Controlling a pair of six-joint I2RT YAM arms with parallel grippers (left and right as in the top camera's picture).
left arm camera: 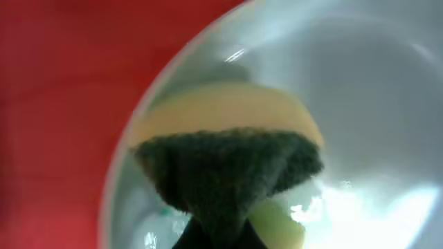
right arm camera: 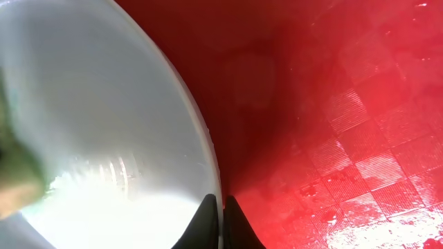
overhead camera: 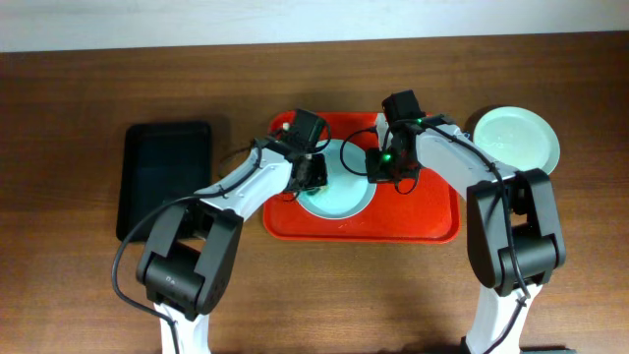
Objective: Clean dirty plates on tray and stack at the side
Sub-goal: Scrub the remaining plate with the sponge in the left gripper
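A pale-mint plate (overhead camera: 339,192) lies on the red tray (overhead camera: 432,221). My left gripper (overhead camera: 313,172) is shut on a yellow and dark green sponge (left arm camera: 228,159) and presses it onto the plate's left side (left arm camera: 374,90); a small teal smudge shows beside the sponge. My right gripper (overhead camera: 378,165) is shut on the plate's right rim (right arm camera: 208,173), one finger on each side of the edge (right arm camera: 220,218). Another plate (overhead camera: 513,138) lies on the table to the right of the tray.
A black rectangular tray (overhead camera: 165,177) lies on the table at the left. The red tray floor (right arm camera: 346,124) is wet and patterned beside the plate. The table's back edge runs along the top of the overhead view.
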